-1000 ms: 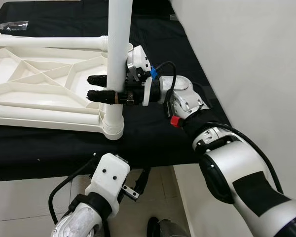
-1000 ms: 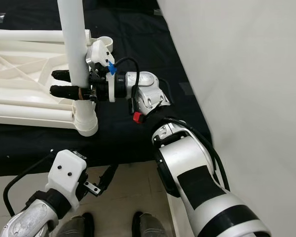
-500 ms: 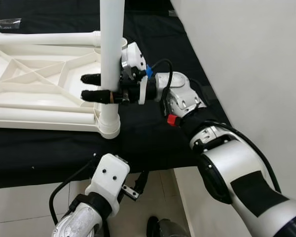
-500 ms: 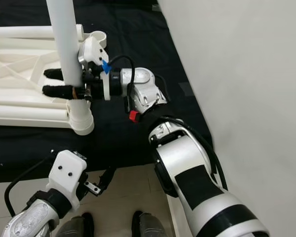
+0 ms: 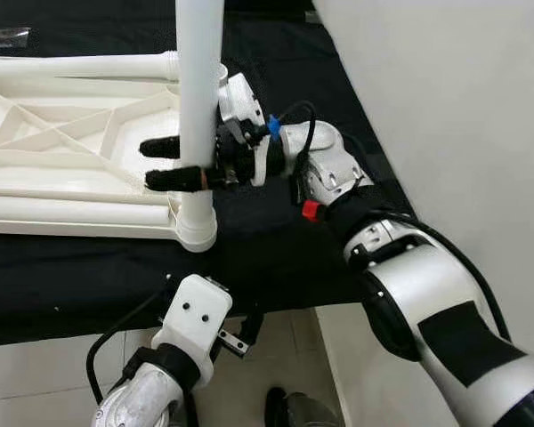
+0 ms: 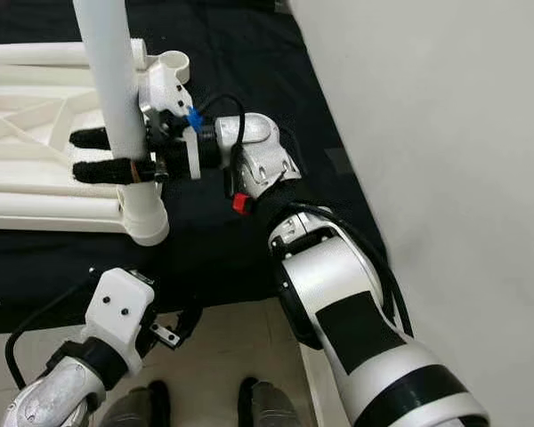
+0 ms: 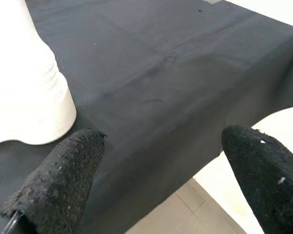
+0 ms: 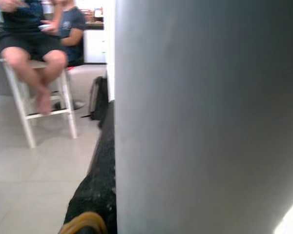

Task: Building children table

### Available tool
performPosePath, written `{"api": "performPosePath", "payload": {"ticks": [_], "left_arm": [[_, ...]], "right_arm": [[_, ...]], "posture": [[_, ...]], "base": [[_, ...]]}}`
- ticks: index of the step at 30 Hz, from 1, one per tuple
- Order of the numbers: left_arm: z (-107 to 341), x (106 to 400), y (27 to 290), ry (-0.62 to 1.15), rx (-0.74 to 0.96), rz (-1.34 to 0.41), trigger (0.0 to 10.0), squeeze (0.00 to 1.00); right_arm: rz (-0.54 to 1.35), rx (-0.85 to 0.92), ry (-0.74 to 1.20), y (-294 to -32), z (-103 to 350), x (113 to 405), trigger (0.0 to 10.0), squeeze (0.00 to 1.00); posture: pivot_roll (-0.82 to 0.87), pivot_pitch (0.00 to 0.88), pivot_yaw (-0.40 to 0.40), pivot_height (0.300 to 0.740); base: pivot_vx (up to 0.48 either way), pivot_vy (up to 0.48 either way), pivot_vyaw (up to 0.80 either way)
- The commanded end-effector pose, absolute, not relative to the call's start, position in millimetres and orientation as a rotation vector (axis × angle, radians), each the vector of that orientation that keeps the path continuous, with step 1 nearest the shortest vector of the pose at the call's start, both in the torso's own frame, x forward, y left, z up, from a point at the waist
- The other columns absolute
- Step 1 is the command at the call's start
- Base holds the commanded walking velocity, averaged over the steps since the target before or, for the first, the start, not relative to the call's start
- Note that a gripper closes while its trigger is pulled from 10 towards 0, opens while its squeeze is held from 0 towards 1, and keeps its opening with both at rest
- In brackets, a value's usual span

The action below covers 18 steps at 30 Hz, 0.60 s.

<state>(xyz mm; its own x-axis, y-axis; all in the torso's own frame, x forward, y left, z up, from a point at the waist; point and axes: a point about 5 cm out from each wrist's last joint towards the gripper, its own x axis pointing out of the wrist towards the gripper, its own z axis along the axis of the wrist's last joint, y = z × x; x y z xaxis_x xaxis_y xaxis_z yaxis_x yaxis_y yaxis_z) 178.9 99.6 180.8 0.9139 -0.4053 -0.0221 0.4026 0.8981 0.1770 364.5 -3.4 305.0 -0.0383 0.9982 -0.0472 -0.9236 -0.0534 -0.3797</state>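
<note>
Left gripper: held just past the near edge of the black-covered table, over pale floor tiles. Its two black fingers stood wide apart with nothing between them; in the left wrist view the black cloth and the rounded white end of a socket lay beyond them.

Corner socket: a white ribbed collar at the near right corner of the upturned tabletop, close to the table's near edge. The upright leg stood in it.

Table leg: a white round tube, upright or nearly so, rising from the corner socket out of the top of the head views.

Right gripper: reached in from the right, level with the lower part of the leg. Its two long black fingers lay one on each side of the tube, their tips past it over the tabletop. They appeared closed on the leg. In the right wrist view the pale tube sat right against the camera.

Tabletop: white plastic, lying underside up on the black cloth, its ribs crossing in triangles.

Second leg: another white tube, lying flat along the far edge of the tabletop.

Wall: plain white, along the table's right side.

Person: seated on a white stool, far off in the right wrist view.
</note>
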Motion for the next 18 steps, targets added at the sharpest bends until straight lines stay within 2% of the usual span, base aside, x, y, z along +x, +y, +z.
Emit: {"api": "performPosePath", "payload": {"ticks": [1, 2, 4, 6, 14, 16, 17, 18], "left_arm": [[175, 178, 99, 0.010, 0.183, -0.420, 10.0, 0.00], [175, 178, 99, 0.010, 0.183, -0.420, 10.0, 0.00], [175, 179, 99, 0.006, 0.185, -0.420, 10.0, 0.00], [175, 179, 98, 0.005, 0.185, -0.419, 10.0, 0.00], [176, 181, 99, 0.000, 0.183, -0.413, 10.0, 0.00], [176, 182, 99, 0.001, 0.183, -0.412, 10.0, 0.00], [176, 182, 99, 0.001, 0.183, -0.412, 10.0, 0.00], [176, 182, 100, 0.002, 0.181, -0.410, 10.0, 0.00]], "right_arm": [[1.531, -0.463, -0.218, -18, 302, 372, 10.0, 0.00], [1.531, -0.463, -0.218, -18, 302, 372, 10.0, 0.00], [1.686, -0.279, -0.314, -24, 320, 364, 10.0, 0.00], [1.727, -0.242, -0.351, -27, 325, 361, 10.0, 0.00], [1.718, -0.156, -0.447, -30, 338, 361, 10.0, 0.00], [1.701, -0.043, -0.485, -33, 345, 363, 10.0, 0.00], [1.701, -0.043, -0.485, -33, 345, 363, 10.0, 0.00], [1.686, 0.045, -0.504, -35, 351, 364, 10.0, 0.00]], "posture": [[0.14, 0.282, -0.146, 0.740], [0.14, 0.282, -0.146, 0.740], [0.14, 0.279, -0.147, 0.740], [0.14, 0.279, -0.147, 0.740], [0.13, 0.287, -0.151, 0.740], [0.13, 0.283, -0.153, 0.740], [0.13, 0.283, -0.153, 0.740], [0.13, 0.283, -0.153, 0.740]], "base": [[0.000, 0.000, 0.00], [0.000, 0.000, 0.00], [0.000, 0.000, 0.00], [0.000, 0.000, 0.00], [0.000, 0.000, 0.00], [0.000, 0.000, 0.00], [0.000, 0.000, 0.00], [0.000, 0.000, 0.00]]}}
